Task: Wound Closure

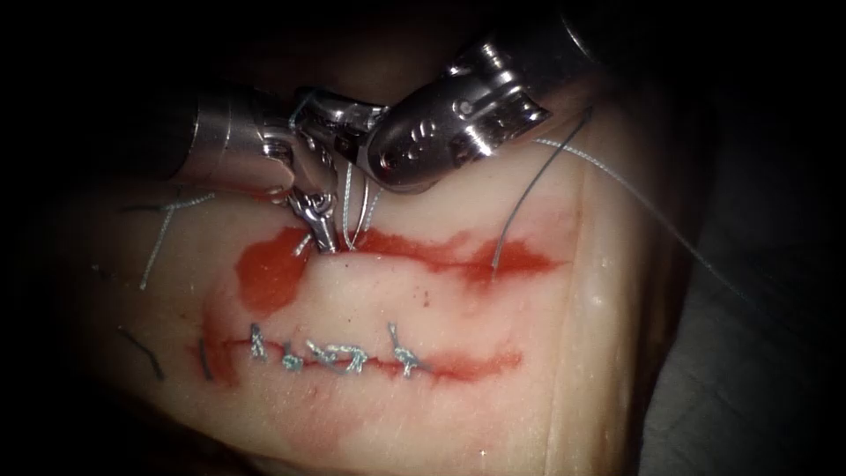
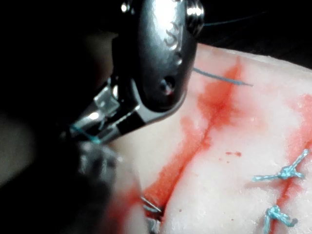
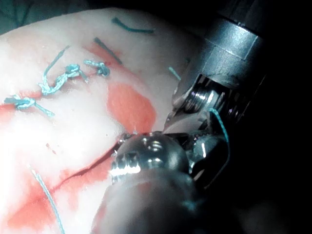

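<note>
Two cuts on tissue (image 1: 529, 423), both lying left to right in the endoscope view: lower cut (image 1: 458, 363) closed with stitches (image 1: 352, 360), upper cut (image 1: 423, 251) open and ringed with fluid (image 1: 269, 273). Left end effector (image 1: 322, 236) pointed steeply down, closed to a narrow tip, touching the upper cut near its left end; no telling what, if anything, is pinched there. Right end effector (image 2: 100, 119) crossed just above and behind the left one, thread (image 1: 520, 207) lying across its tip; cannot tell whether gripped or merely draped. Two strands up from the cut beside the left tip toward the right wrist; another strand out of the cut well to the right. Needle not made out. Left arm judged nearer the cut. Cut ends (image 1: 163, 231) loose at far left.
</note>
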Tool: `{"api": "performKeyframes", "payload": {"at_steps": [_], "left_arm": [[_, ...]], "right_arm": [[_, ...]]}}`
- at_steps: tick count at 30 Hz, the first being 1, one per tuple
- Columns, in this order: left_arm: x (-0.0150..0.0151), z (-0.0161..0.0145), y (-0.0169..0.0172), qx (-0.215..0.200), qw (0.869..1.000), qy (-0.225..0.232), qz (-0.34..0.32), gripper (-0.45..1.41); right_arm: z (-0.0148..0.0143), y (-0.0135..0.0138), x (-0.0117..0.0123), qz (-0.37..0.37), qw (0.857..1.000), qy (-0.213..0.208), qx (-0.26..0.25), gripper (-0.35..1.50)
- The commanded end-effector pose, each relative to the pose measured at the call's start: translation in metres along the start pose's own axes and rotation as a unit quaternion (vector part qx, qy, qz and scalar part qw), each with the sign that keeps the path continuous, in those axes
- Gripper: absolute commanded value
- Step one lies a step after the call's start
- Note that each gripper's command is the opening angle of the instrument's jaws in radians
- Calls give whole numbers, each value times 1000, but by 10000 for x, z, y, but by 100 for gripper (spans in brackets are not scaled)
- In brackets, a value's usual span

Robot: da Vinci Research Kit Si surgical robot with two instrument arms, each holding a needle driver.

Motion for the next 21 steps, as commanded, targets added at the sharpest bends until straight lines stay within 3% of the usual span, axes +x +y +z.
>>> {"api": "performKeyframes", "payload": {"at_steps": [1,14,21], "left_arm": [[-5,-1,6,-1,1000,-1,1,-45],[-6,-4,8,-10,1000,-5,0,-45],[-14,-32,1,-34,998,-61,2,-45]], "right_arm": [[12,4,-1,8,1000,-1,2,-35],[9,-7,-4,81,996,-9,24,-35],[6,-10,3,94,995,6,41,-35]]}}
